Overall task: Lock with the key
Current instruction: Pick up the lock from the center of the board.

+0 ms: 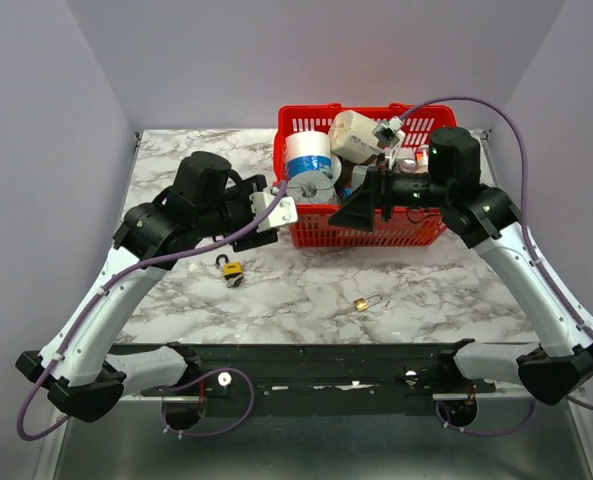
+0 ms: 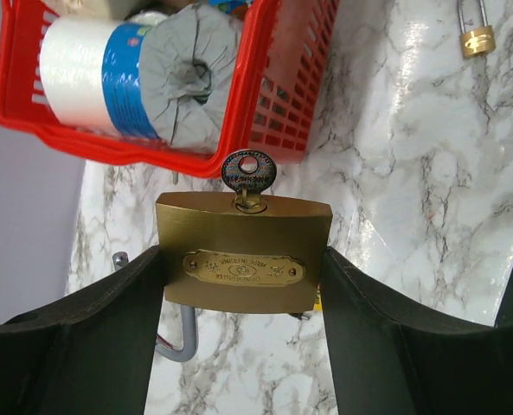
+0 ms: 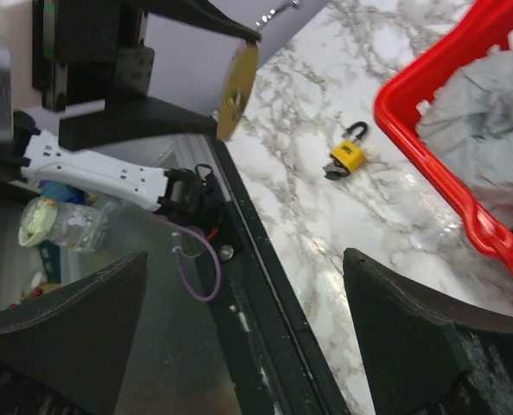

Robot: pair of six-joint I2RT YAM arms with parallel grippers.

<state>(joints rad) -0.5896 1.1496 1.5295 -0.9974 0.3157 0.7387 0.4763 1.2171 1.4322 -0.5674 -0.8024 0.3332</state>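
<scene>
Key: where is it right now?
Left wrist view: the key sits in the keyhole of the brass padlock gripped by the left claw, close to the red basket rim.

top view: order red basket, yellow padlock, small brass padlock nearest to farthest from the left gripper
Left gripper, holding the large brass padlock:
1. red basket, right beside it
2. yellow padlock, on the table toward the bases, slightly left
3. small brass padlock, on the table farther right

The key (image 2: 248, 175) sits in the padlock (image 2: 243, 264), left of the basket (image 1: 361, 238) at the table's (image 1: 456, 300) far edge; a small lock (image 1: 232, 268) lies before them.
</scene>
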